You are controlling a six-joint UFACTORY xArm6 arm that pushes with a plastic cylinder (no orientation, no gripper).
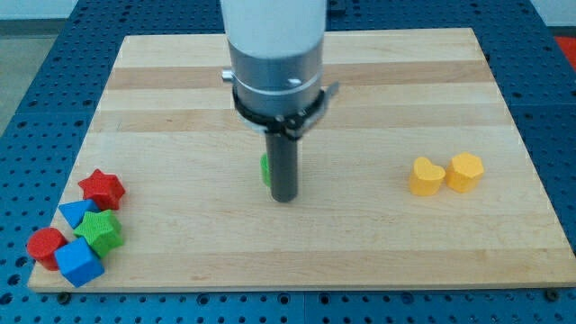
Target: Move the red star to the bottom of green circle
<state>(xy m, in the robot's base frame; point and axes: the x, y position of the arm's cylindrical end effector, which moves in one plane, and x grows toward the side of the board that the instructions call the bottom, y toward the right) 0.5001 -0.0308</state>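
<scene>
The red star (101,188) lies near the board's left edge, at the top of a cluster of blocks. The green circle (265,169) is near the board's middle, almost wholly hidden behind my rod; only a thin green sliver shows at the rod's left side. My tip (284,197) rests on the board right against the green circle, just to its right and slightly below. The red star is far to the left of my tip.
Below the red star sit a blue triangle (75,213), a green star (100,231), a red block (45,244) and a blue cube (78,261). A yellow heart (426,176) and a yellow hexagon (465,171) stand at the right. The wooden board (360,81) lies on a blue table.
</scene>
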